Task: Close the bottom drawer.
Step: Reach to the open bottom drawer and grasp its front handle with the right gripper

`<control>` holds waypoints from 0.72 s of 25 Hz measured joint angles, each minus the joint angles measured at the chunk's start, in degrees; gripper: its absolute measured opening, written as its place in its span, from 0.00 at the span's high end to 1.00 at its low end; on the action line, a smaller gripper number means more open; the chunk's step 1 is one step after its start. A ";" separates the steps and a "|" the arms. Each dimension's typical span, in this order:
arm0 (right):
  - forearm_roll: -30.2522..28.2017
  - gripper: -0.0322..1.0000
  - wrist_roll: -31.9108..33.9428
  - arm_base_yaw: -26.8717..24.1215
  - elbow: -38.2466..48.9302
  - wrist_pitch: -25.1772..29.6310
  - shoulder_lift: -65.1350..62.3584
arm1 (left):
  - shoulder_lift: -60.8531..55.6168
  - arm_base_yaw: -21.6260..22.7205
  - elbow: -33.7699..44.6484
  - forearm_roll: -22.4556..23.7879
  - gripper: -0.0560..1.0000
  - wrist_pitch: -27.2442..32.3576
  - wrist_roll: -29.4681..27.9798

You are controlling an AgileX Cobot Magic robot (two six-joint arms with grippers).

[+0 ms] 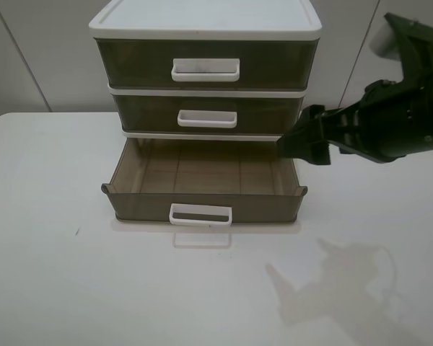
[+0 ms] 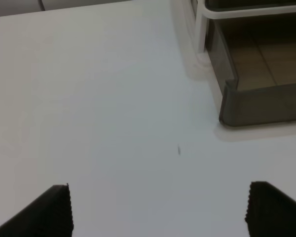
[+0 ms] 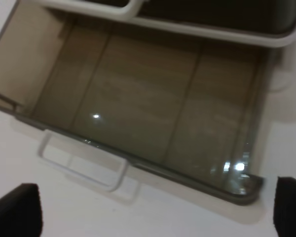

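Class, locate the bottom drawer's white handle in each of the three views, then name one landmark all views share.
Exterior high: handle at the middle of the open bottom drawer's front wall.
Left wrist: not in it; only a drawer corner shows.
Right wrist: handle juts from the front wall.
Shared landmark: the drawer's lined floor.

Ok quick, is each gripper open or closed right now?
Left gripper: open, holding nothing.
Right gripper: open, holding nothing.

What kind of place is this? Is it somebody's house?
Probably a robot lab, not a house: a white table, plain panel walls, one plastic drawer unit and a black robot arm.
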 joint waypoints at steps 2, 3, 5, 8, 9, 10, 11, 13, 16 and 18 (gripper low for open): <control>3.01 0.17 0.00 3.78 -0.05 -3.34 3.88 | 0.00 0.00 0.00 0.00 0.27 0.00 0.00; 3.93 0.17 0.00 5.58 -0.05 -4.69 5.92 | 0.00 0.00 0.00 0.00 0.27 0.00 0.00; 4.64 0.17 0.00 8.72 -0.05 -7.29 9.56 | 0.00 0.00 0.00 0.00 0.27 0.00 0.00; 4.58 0.17 0.00 12.54 -0.05 -10.53 14.88 | 0.00 0.00 0.00 0.00 0.27 0.00 0.00; 4.53 0.17 0.00 13.49 -0.05 -11.34 16.59 | 0.00 0.00 0.00 0.00 0.27 0.00 0.00; 4.40 0.17 0.00 14.58 -0.05 -12.40 18.20 | 0.00 0.00 0.00 0.00 0.27 0.00 0.00; 4.40 0.17 0.00 15.57 -0.05 -13.32 19.53 | 0.00 0.00 0.00 0.00 0.27 0.00 0.00; 4.39 0.17 0.00 17.10 -0.05 -15.66 21.18 | 0.00 0.00 0.00 0.00 0.27 0.00 0.00; 4.19 0.18 0.00 18.80 -0.05 -19.00 22.33 | 0.00 0.00 0.00 0.00 0.27 0.00 0.00; 4.19 0.23 0.00 19.56 -0.05 -20.87 22.76 | 0.00 0.00 0.00 0.00 0.27 0.00 0.00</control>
